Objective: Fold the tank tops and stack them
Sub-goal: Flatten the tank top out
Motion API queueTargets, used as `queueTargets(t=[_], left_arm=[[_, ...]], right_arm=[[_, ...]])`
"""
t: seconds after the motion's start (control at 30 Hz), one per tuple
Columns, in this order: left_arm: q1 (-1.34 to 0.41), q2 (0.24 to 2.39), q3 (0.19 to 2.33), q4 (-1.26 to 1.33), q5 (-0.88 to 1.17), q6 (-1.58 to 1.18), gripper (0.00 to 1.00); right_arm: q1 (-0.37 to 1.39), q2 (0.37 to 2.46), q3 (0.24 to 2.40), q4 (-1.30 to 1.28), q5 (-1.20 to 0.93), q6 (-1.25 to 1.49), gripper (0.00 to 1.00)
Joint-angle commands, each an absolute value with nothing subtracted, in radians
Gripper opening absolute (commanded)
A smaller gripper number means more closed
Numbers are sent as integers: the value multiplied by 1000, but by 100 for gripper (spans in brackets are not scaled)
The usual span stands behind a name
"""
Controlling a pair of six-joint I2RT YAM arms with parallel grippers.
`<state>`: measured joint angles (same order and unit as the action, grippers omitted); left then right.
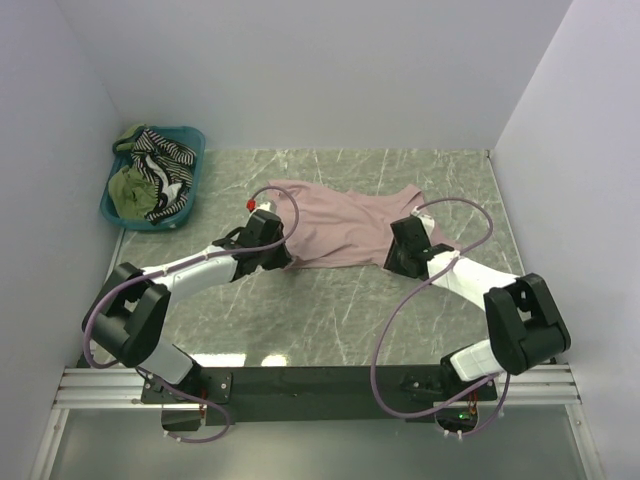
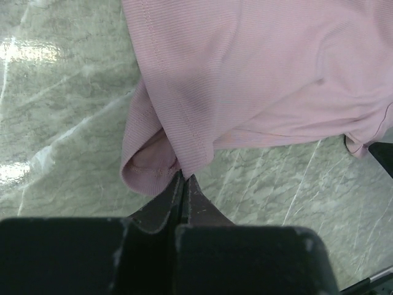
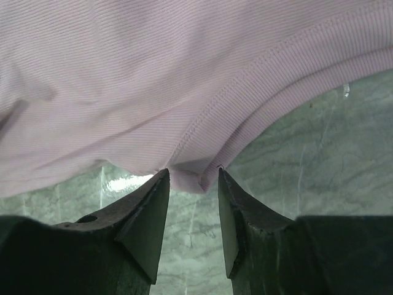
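Observation:
A dusty pink tank top (image 1: 340, 225) lies spread on the marble table. My left gripper (image 1: 281, 262) is at its near left corner; in the left wrist view the gripper (image 2: 183, 176) is shut, its tips pinching the hem of the pink top (image 2: 258, 74), which folds over there. My right gripper (image 1: 393, 258) is at the near right edge; in the right wrist view it (image 3: 193, 173) is open, with a hem corner of the pink top (image 3: 153, 80) between the fingertips. A black-and-white striped top (image 1: 165, 155) and an olive green top (image 1: 130, 190) lie in the basket.
A teal plastic basket (image 1: 112, 215) stands at the far left corner of the table. White walls close in the left, back and right sides. Bare marble table (image 1: 330, 310) lies between the pink top and the arm bases.

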<state>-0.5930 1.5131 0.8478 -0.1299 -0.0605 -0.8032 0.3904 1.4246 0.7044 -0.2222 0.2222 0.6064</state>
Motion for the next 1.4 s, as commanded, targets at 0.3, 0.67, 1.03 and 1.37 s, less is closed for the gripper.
queueTargets(t=[0.3, 0.67, 1.03, 1.37], left_arm=[[-554, 1473, 827, -83, -9, -811, 1], [-523, 1454, 830, -101, 48, -819, 1], [-522, 1413, 810, -195, 168, -859, 1], [-618, 1345, 566, -166, 262, -930, 1]], right_arm=[[403, 1470, 741, -187, 230, 627, 44], [400, 1436, 752, -247, 308, 620, 0], [206, 1112, 715, -431, 302, 561, 0], [215, 997, 649, -497, 244, 592, 0]])
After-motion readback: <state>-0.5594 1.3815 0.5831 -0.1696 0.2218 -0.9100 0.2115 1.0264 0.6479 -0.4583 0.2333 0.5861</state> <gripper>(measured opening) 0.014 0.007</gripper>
